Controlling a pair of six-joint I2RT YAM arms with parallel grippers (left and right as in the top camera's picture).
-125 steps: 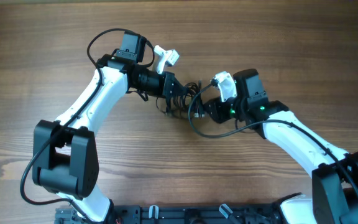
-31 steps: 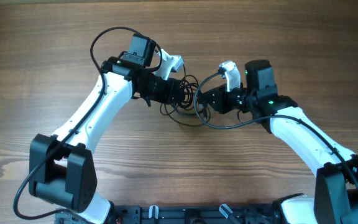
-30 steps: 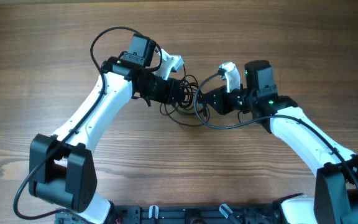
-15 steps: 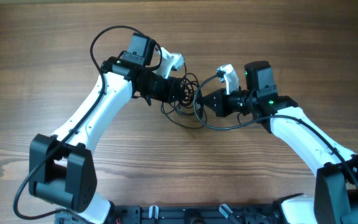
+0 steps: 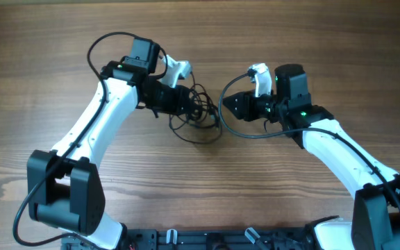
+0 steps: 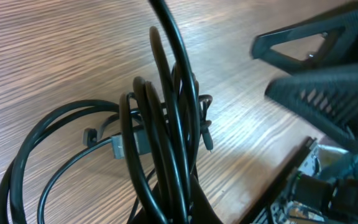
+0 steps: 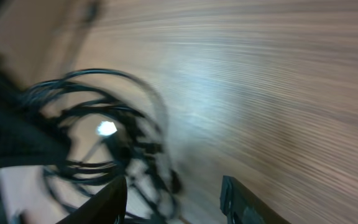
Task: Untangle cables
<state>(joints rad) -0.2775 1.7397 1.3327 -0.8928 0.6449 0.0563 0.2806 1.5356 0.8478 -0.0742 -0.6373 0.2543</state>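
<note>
Motion blur smears the cables (image 7: 135, 148) in the right wrist view

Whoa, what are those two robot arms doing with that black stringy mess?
They are trying to untangle a bunch of thin black cables over the wooden table. The left gripper has its fingers closed on the bundle, and loose loops hang above the table. The right gripper is open and empty, a little apart from the tangle. The cables look knotted, so the job is not done.
</note>
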